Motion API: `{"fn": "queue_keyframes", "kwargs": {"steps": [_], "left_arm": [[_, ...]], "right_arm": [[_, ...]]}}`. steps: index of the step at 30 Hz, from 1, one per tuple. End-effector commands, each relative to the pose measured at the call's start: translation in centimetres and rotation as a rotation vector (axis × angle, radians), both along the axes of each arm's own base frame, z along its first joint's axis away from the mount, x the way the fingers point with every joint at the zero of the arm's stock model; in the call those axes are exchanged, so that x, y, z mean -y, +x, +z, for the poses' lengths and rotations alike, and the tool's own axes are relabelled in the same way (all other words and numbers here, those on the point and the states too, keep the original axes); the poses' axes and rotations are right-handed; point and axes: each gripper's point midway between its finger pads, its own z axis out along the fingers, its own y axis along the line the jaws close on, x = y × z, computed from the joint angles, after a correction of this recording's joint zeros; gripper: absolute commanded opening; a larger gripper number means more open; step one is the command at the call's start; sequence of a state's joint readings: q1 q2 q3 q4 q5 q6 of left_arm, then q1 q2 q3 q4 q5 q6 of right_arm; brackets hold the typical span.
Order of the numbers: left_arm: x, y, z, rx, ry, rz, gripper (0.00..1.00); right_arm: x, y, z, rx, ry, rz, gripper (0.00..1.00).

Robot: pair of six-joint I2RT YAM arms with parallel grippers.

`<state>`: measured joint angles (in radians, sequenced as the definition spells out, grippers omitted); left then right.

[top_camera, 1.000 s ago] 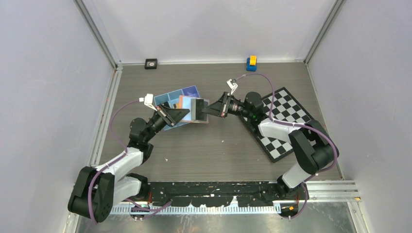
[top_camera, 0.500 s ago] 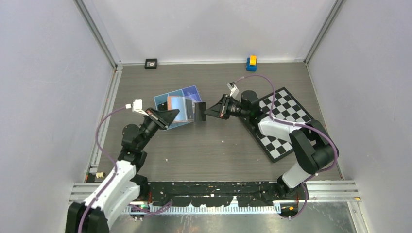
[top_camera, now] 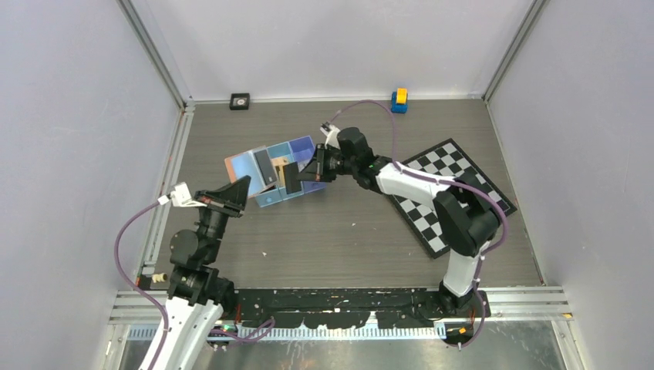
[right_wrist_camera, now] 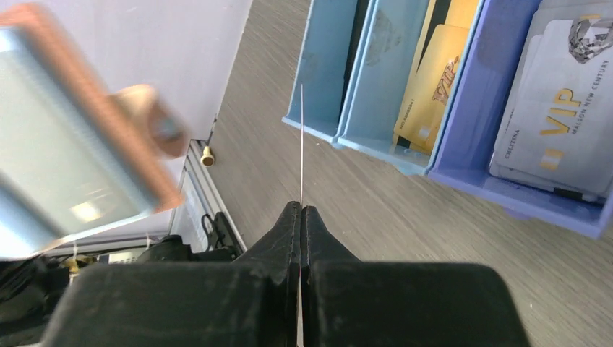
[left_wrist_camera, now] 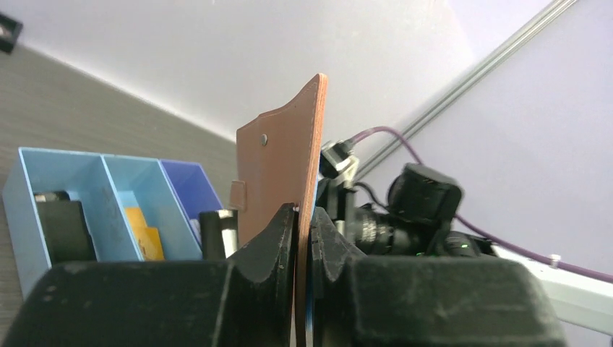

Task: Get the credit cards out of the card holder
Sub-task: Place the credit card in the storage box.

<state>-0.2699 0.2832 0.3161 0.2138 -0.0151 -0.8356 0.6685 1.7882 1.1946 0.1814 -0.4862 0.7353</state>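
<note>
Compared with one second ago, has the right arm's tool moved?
Yes. The right tool, pinching a thin dark plastic card, has shifted left, away from the black-and-white checkered board and up to the blue divided plastic tray.

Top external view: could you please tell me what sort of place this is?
Probably a robotics test cell: plain walls framed by aluminium rails, a checkered board, and left arm and right arm mounted side by side.

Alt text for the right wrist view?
Right gripper shut on a thin plastic card seen edge-on. Beyond, a blue divided tray holds a gold card and pale cards; a blurred tan leather-like card holder is at left.
</note>
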Motion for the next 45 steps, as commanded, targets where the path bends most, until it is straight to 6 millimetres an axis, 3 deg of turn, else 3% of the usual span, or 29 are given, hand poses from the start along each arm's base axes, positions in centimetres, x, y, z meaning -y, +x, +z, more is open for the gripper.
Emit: {"fn": "queue_keyframes", "kwargs": {"steps": [1, 6, 15, 19, 26, 42, 45], "left_arm": [[-2.2, -1.9, 3.8, 0.126, -0.012, 0.094, 0.00], [-3.0, -3.5, 5.2, 0.197, -0.039, 0.114, 0.00], [-2.3, -3.3, 5.1, 0.181, -0.039, 0.079, 0.00], [-2.4, -3.2, 4.9, 0.174, -0.051, 0.079, 0.00], [-2.8, -3.4, 4.8, 0.174, -0.058, 0.097, 0.00], [-2.6, -3.2, 4.6, 0.168, -0.063, 0.088, 0.00], [-2.5, -3.2, 4.6, 0.169, -0.062, 0.083, 0.00]], "right_arm": [[-1.2, 1.8, -1.4, -0.013, -0.066, -0.018, 0.00], [-4.3, 3.1, -1.2, -0.025, -0.058, 0.005, 0.01], [-9.1, 4.1, -1.5, -0.038, -0.029, 0.052, 0.00], [-9.8, 4.3, -2.6, -0.063, -0.054, 0.052, 0.01], [-9.8, 5.0, -2.3, -0.055, -0.074, 0.022, 0.00], [-12.7, 5.3, -3.4, -0.074, -0.043, 0.009, 0.00], [-12.8, 5.4, -3.4, -0.076, -0.035, 0.006, 0.08]]}}
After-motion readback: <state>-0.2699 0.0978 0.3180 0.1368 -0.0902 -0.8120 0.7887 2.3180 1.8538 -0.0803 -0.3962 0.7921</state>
